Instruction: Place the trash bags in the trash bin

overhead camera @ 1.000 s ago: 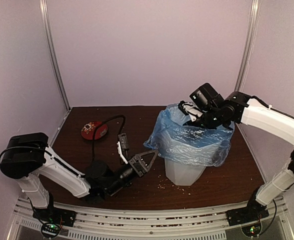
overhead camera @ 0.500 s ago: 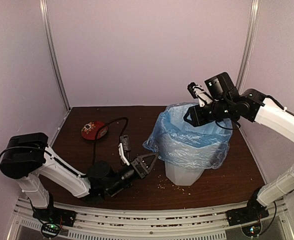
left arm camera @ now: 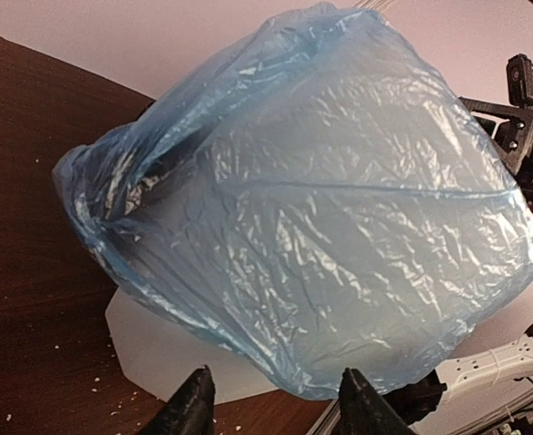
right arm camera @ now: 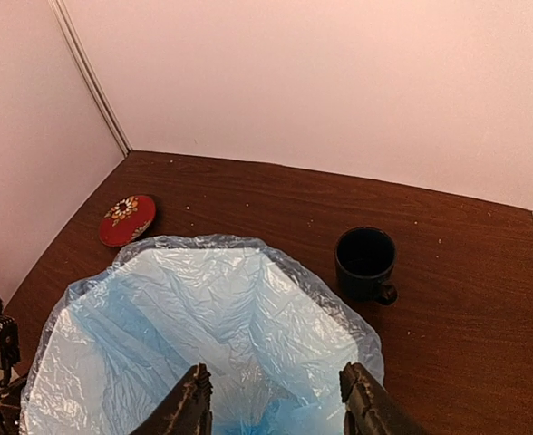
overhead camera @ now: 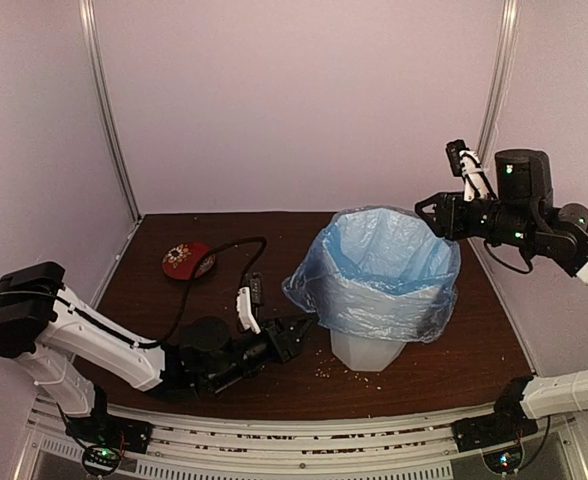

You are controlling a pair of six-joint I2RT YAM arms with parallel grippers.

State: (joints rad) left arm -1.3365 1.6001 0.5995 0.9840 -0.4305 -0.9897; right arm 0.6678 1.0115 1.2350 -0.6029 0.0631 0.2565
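The light-blue trash bag (overhead camera: 384,270) lines the white faceted trash bin (overhead camera: 367,348), its top folded out over the rim and hanging down the sides. My left gripper (overhead camera: 292,333) lies low on the table just left of the bin. In the left wrist view this gripper (left arm camera: 276,403) is open, the trash bag's (left arm camera: 321,208) lower edge hanging just beyond its bare fingertips, above the bin's base (left arm camera: 158,349). My right gripper (overhead camera: 432,212) hovers above the bin's back right rim. It (right arm camera: 276,399) is open and empty over the bag's mouth (right arm camera: 203,335).
A red patterned disc (overhead camera: 188,260) lies at the back left, with a black cable (overhead camera: 224,250) curving past it. A dark mug (right arm camera: 364,263) stands on the table beyond the bin in the right wrist view. Crumbs (overhead camera: 344,375) dot the wood by the bin's base.
My left gripper has let go of the bag's hanging corner and opened, dropping a little lower. My right gripper has lifted off the bin's rim, swung right and opened wider.
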